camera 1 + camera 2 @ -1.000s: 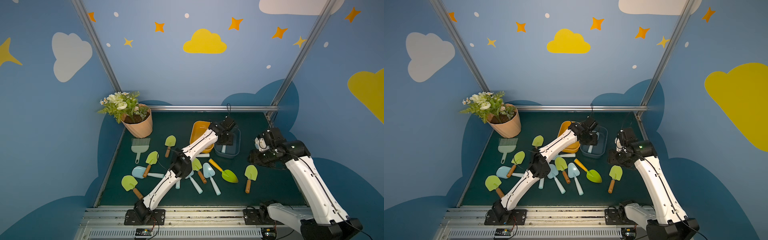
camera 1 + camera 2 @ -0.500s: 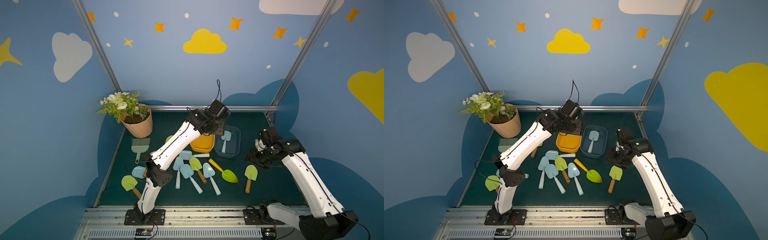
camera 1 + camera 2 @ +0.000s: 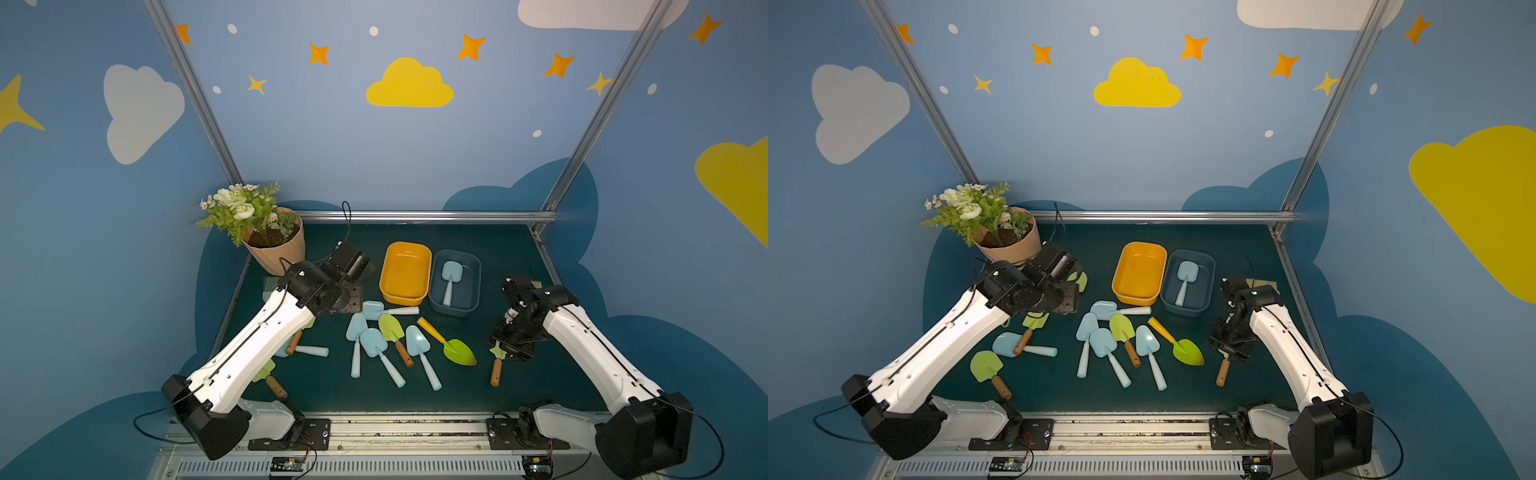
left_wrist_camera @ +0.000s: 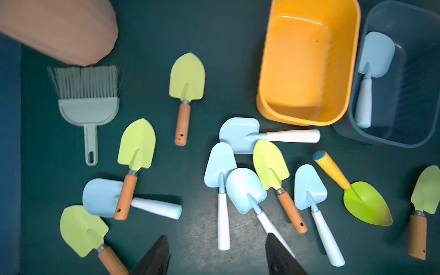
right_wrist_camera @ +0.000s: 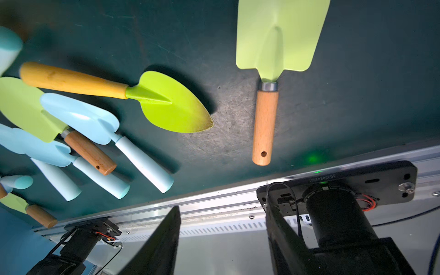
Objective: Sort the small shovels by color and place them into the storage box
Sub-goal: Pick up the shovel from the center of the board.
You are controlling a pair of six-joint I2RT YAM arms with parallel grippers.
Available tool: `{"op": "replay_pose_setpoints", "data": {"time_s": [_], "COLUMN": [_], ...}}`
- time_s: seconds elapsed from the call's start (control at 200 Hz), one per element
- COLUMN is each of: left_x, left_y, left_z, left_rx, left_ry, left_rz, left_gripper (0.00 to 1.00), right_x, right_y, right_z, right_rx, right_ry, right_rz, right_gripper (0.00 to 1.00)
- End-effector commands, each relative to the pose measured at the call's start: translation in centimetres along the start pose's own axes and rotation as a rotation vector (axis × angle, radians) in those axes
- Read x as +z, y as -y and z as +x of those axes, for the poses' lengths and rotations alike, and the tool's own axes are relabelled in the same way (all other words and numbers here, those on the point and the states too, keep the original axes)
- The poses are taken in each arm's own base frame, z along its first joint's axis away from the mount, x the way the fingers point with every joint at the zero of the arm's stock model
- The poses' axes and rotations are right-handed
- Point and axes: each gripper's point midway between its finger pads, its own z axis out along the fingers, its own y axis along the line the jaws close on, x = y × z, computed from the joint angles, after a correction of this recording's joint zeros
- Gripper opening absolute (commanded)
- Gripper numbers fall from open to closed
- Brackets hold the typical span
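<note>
My left gripper (image 4: 216, 238) hung released, jaws apart with nothing between them, above the dark green mat (image 3: 478, 399) between the flower pot (image 3: 276, 253) and the orange box (image 3: 405, 297). My right gripper (image 5: 222, 212) was likewise unclenched and empty. It was poised over the blade end of a green shovel with a wooden handle (image 5: 278, 40), which lay alone on the right of the mat, clear of my fingers. One light blue shovel (image 3: 451, 274) lay inside the dark blue box (image 3: 453, 309), blade towards the back wall, and that box stood just beside the orange box. In front of the boxes a cluster rested on the mat: four light blue shovels (image 4: 220, 164) overlapping a green wooden-handled shovel (image 4: 270, 164), with the orange-handled green shovel (image 4: 364, 202) just beside them. Nearer my left arm lay three more green shovels (image 4: 187, 76), one with its handle across a lone light blue shovel (image 4: 101, 196), and the grey-green brush (image 4: 88, 95) sat close to the pot.
</note>
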Motion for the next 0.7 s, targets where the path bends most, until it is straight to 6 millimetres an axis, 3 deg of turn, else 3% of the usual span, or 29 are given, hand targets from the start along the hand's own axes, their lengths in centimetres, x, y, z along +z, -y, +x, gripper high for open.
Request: {"op": "replay_pose_setpoints", "data": {"time_s": [0.0,0.27,0.696], "left_x": [0.1,0.6,2.0], "left_y": [-2.6,-5.8,-5.6], "left_z": [2.2,5.7,6.3], "left_rx": [-0.075,-0.175,-0.164], "left_ry": [-0.037,-0.086,-0.136], "left_rz": [-0.044,-0.103,-0.115], "left_gripper": [0.58,0.56,0.57], "right_x": [1.1,4.1,6.2], "right_y": [0.1,1.4,3.4], "right_z": [0.0,0.5,1.1], "right_rx": [0.027,0.054,0.152], "right_ry": [-0.032,-0.145,-0.171], "right_rz": [0.019,0.110,0.165], "right_gripper": [0.59,0.60,0.61]}}
